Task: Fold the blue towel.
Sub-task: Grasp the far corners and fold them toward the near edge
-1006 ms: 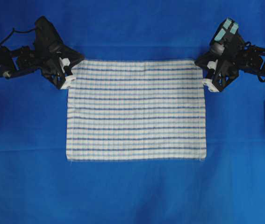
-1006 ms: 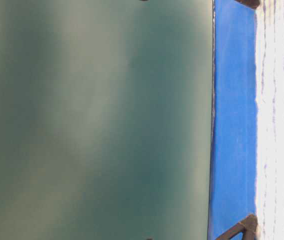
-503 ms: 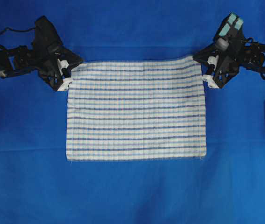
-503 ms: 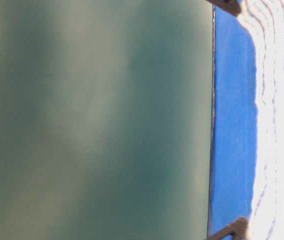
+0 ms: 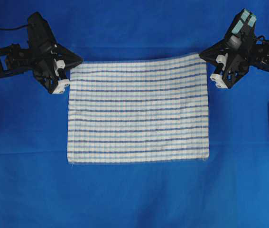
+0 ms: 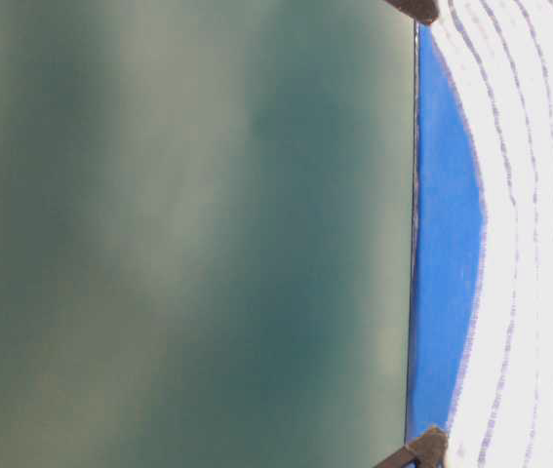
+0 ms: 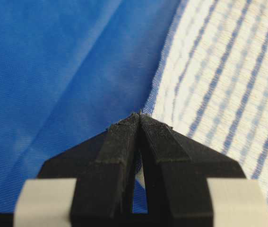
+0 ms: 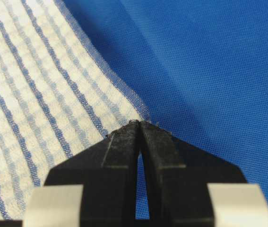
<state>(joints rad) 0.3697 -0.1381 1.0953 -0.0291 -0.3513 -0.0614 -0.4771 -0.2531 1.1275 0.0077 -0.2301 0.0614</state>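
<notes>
The towel (image 5: 138, 109) lies spread on the blue table (image 5: 134, 194), its near edge flat while its two far corners are pinched: the left gripper (image 5: 67, 72) has its jaws clenched on the towel's far-left corner, and the right gripper (image 5: 209, 66) has its jaws clenched on the far-right corner. Both wrist views show the black tips pressed together with only a sliver of cloth at the very point. That thin bite is the main risk; if the arms lift or pull toward the towel's near edge unevenly, a corner could slip free and drop, leaving a skewed or half-made fold. The far-right corner appears a little higher than the far-left one, judging by the slanted far edge overhead, so the fold line may come out crooked unless the two sides level out. Dragging rather than lifting could also bunch the towel or shift it across the table. How much cloth sits between the jaws is hidden by the tips themselves. The table-level view is mostly a blurred green surface, with the towel cut off at its edge and only small dark scraps of the grippers showing.
</notes>
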